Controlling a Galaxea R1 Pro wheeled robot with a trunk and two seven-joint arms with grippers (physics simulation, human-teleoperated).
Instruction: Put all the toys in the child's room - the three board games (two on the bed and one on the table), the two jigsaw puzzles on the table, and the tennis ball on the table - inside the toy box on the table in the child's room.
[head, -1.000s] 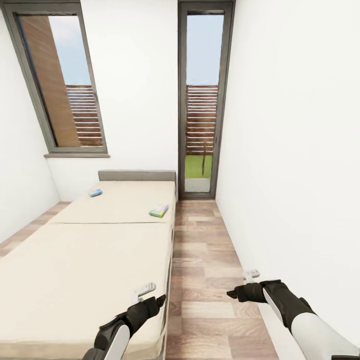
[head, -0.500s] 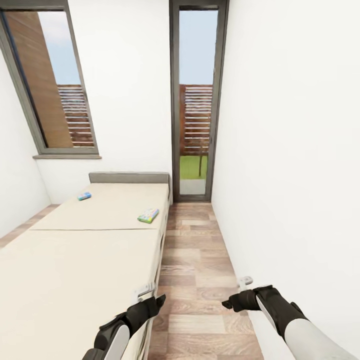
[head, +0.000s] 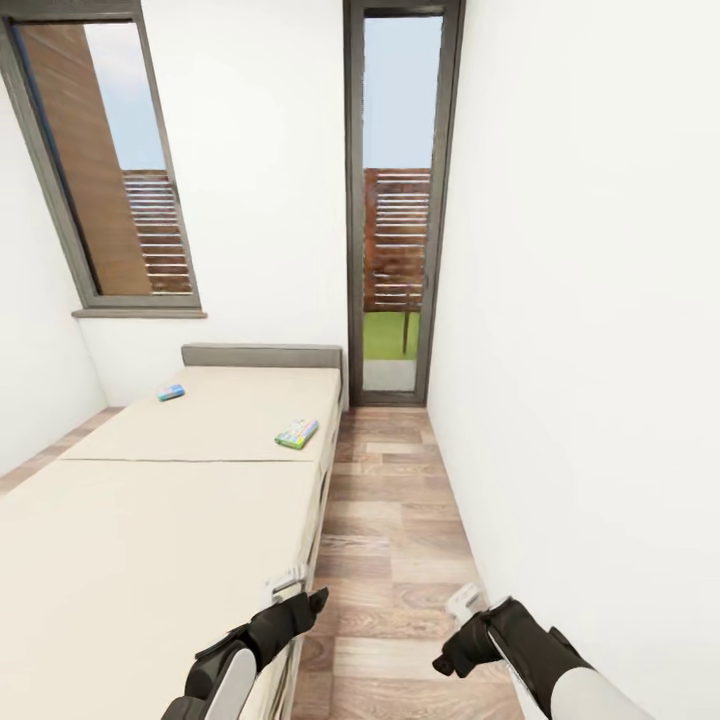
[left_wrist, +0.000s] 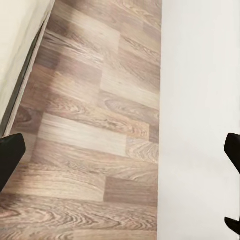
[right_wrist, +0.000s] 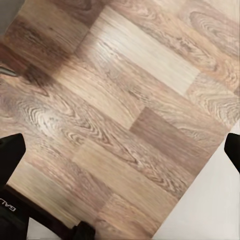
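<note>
Two board games lie on the beige bed (head: 150, 520). A small blue one (head: 171, 392) is near the grey headboard, and a green one (head: 297, 433) is by the bed's right edge. My left gripper (head: 289, 584) hangs over the bed's near right edge, far short of both games. In the left wrist view its black fingertips (left_wrist: 10, 156) stand wide apart over bare floor, so it is open and empty. My right gripper (head: 464, 602) hovers over the floor close to the right wall. Its fingertips (right_wrist: 10, 150) are also spread wide, with nothing between them.
A narrow strip of wood floor (head: 390, 520) runs between the bed and the white right wall (head: 590, 350) to a tall glass door (head: 392, 200). A window (head: 110, 170) is set in the far wall above the headboard (head: 262, 356).
The whole view has shifted, so the camera has moved and the bed sits further left in the picture. My right gripper has dropped lower and a little leftward. The left arm holds its pose.
</note>
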